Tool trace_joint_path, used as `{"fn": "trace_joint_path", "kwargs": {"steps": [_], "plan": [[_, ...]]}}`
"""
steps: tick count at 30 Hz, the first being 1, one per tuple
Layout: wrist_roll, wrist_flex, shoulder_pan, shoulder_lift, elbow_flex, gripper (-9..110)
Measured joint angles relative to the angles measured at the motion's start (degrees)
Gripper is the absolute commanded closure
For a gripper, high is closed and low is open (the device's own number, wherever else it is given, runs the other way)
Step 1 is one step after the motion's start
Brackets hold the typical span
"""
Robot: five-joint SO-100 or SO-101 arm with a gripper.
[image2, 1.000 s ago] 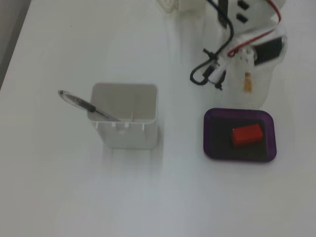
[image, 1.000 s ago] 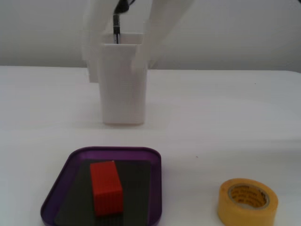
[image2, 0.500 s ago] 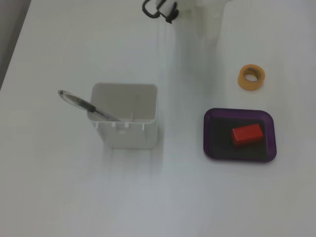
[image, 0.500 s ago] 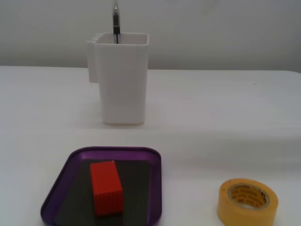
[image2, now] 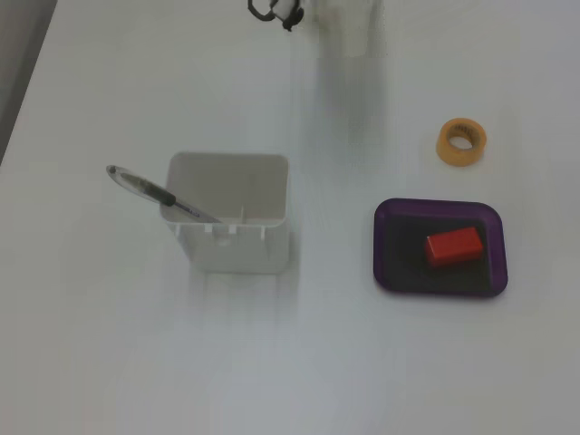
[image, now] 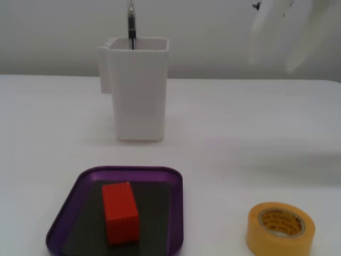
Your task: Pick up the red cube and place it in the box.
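The red cube (image: pixel 120 212) lies on the dark bottom of the purple box (image: pixel 66 208), near the front of the table in a fixed view. In the other fixed view the cube (image2: pixel 454 246) rests inside the box (image2: pixel 391 245) at the right. My white gripper (image: pixel 282 50) is a motion-blurred shape high at the top right, far from the box and holding nothing that I can see. Its jaws are too blurred to read. In the other fixed view only a blurred white part of the arm (image2: pixel 349 27) shows at the top edge.
A tall white container (image: pixel 139 88) with a pen (image: pixel 131 24) in it stands behind the box; it also shows left of centre in the other fixed view (image2: pixel 231 222). A yellow tape roll (image: pixel 281 229) lies to the box's right, and shows in the other fixed view (image2: pixel 462 141) too.
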Motion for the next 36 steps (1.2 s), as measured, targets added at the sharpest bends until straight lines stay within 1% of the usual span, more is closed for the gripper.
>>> {"fn": "trace_joint_path", "kwargs": {"steps": [3,8,14,21,25,31,36], "plan": [[0.0,-5.6,4.0,5.4,9.6,85],[0.1,-11.6,6.9,15.4,22.3,85],[0.0,-12.8,6.9,27.9,34.6,85],[0.5,-12.8,6.4,38.1,46.0,85],[5.5,-13.0,6.4,41.9,51.9,85],[15.9,-16.1,6.4,48.1,57.6,85],[17.5,-16.3,6.6,53.2,59.9,86]]}}
